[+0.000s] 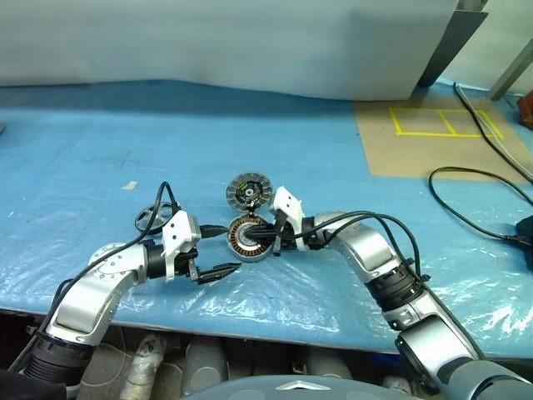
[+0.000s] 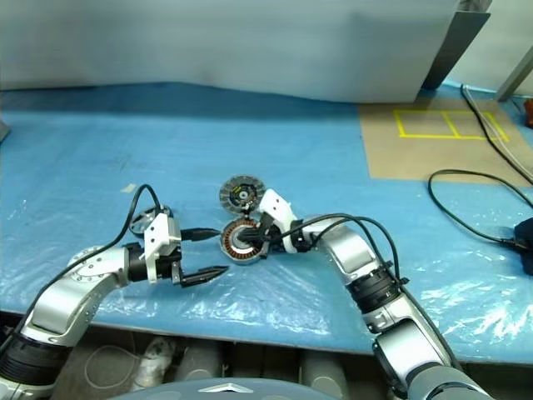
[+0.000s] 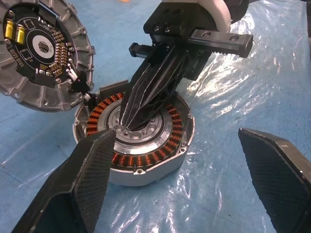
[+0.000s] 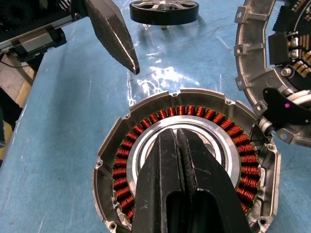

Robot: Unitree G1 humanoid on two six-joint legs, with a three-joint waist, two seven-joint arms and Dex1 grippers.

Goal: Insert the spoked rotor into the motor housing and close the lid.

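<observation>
Three parts are laid out for you on the blue plastic sheet (image 1: 350, 192): the motor housing (image 1: 248, 237) near the middle with its copper windings facing up, the lid (image 1: 249, 192) with the circuit board at its 12 o'clock and tethered to it at the rim, and the spoked rotor (image 1: 151, 219) lying apart at its 9 o'clock.

Your right gripper (image 4: 178, 132) has its fingers pressed together with nothing between them, the tips resting on or just above the grey centre of the housing. Whether they actually bear down on it is hard to tell from the wrist view; it looks like a steadying press rather than a grasp.

Your left gripper (image 1: 215, 271) stands wide apart and empty, hanging just at the housing's 7 o'clock side and pointing toward it.

The housing is still open and the rotor has not been picked up, so I judge you are at the very start: the insertion step is not yet under way.

The next move calls for the left gripper to turn away to the rotor at 9 o'clock, close on its rim or spokes, and carry it over. Before it comes down, the right fingertips must clear the centre, since they occupy exactly where the rotor has to seat. Mind the lid's tether while you do it.
</observation>
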